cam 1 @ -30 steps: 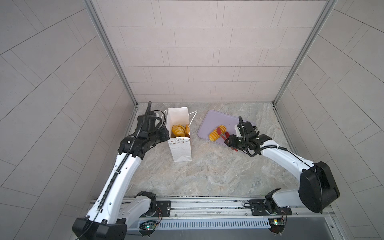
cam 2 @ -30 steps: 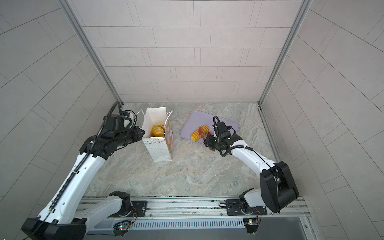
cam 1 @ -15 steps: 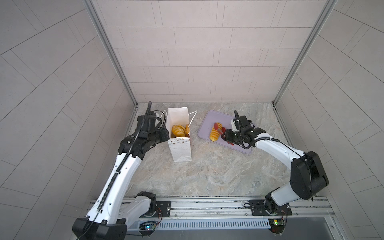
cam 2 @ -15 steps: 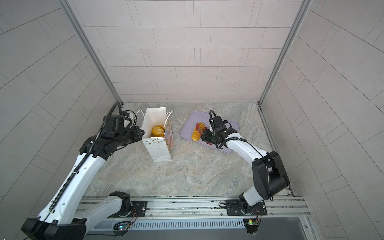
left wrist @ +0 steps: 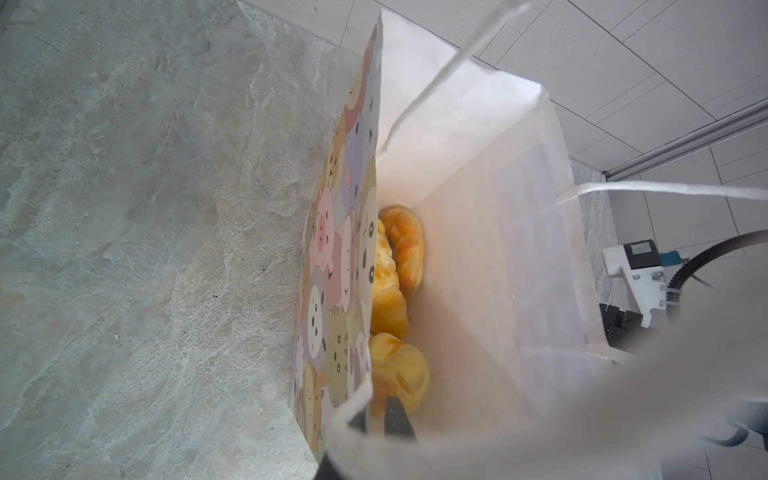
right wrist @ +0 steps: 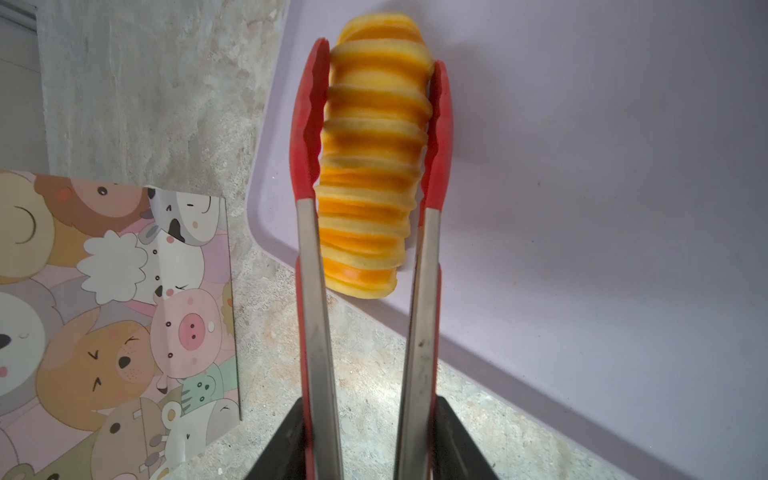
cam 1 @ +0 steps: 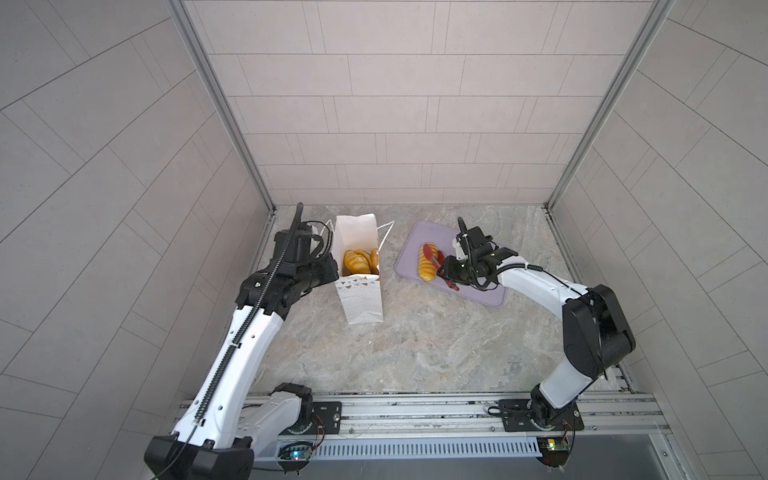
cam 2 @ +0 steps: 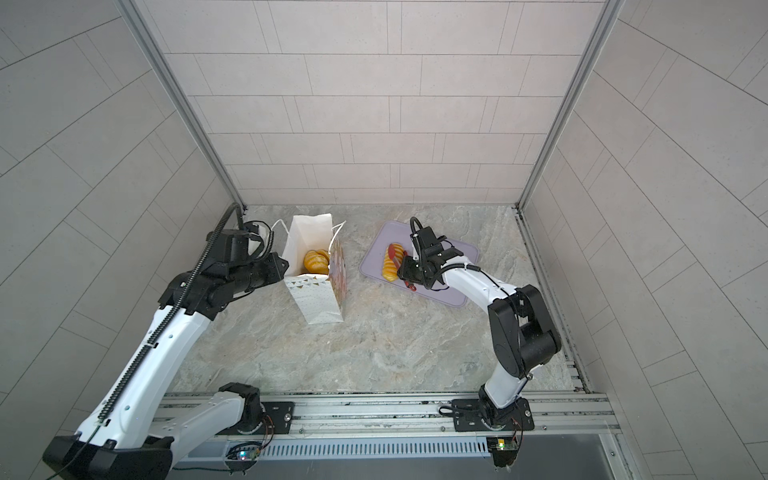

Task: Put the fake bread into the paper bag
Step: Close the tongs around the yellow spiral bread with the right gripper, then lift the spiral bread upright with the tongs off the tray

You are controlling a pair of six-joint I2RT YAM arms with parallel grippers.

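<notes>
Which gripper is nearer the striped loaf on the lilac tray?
Right. The right gripper sits just beside the striped loaf, holding tongs whose red tips flank it on the lilac tray. The left gripper is across the table, pinching the paper bag at its rim.

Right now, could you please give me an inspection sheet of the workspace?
Surface: grey marbled tabletop.
Job's things: paper bag upright, open, fake loaves inside; one striped loaf between the red-tipped tongs' tips, over the lilac tray.
Clutter: nothing seen.
End effectors: left end effector shut on the bag's rim; right end effector shut on the tongs.
Cables: cable chain along left arm; looped black cable at right wrist.
Surroundings: tiled walls on three sides; mounting rail in front.
</notes>
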